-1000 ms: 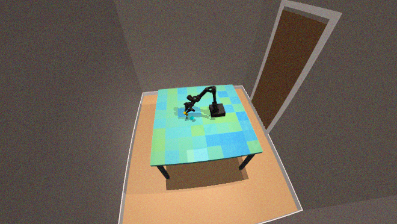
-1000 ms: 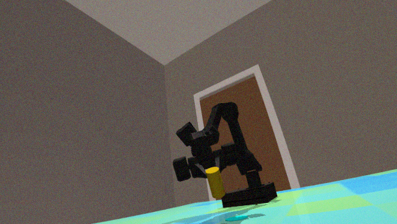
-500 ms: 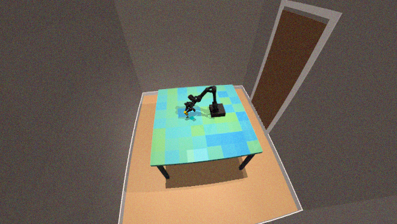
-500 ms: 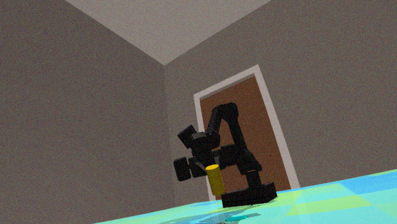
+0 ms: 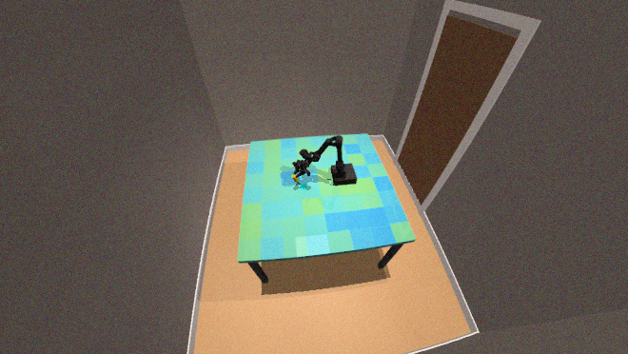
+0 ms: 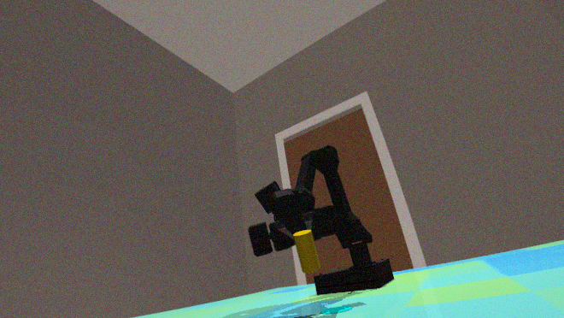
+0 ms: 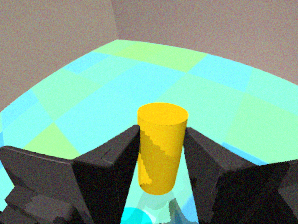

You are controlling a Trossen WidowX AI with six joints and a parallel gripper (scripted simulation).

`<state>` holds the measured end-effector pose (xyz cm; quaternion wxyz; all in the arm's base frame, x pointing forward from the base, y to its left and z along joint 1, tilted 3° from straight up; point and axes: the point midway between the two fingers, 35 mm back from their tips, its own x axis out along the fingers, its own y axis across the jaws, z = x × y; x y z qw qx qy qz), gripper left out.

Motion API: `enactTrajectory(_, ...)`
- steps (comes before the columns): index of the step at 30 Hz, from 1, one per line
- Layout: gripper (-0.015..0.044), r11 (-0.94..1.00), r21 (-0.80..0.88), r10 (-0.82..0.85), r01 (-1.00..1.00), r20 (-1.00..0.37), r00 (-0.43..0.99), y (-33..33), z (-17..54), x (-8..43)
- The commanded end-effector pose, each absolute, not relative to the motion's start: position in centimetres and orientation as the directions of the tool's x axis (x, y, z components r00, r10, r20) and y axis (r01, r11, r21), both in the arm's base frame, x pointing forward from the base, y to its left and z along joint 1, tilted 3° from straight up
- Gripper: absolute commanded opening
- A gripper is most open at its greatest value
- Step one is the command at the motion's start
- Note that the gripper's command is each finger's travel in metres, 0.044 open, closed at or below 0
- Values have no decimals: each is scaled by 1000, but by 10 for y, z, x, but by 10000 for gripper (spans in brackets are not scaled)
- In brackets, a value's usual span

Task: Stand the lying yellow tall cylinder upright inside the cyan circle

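While the hand grips the yellow cylinder, the cyan circle holds nothing.

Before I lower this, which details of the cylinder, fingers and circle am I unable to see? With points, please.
- Full outline of the cyan circle [image 6: 337, 309] [image 7: 136, 216]: cut off by the wrist picture's bottom edge.
- Finger contact on the yellow cylinder [image 5: 295, 178] [image 6: 307, 252] [image 7: 161, 150]: too small in the top view.
- Cylinder's underside: wrist view, hidden by its own body.

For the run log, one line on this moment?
end effector: shut on yellow cylinder | cylinder: raised, near upright | cyan circle: on table | placing: not done
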<state>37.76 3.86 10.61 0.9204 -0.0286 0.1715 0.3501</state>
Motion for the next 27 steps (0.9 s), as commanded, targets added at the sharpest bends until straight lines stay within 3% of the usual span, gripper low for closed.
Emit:
enactTrajectory(1,105,747,65,645,-661,-312,698,38,108,374)
enactTrajectory(27,105,712,23,691,-701,-194,696,34,115,350)
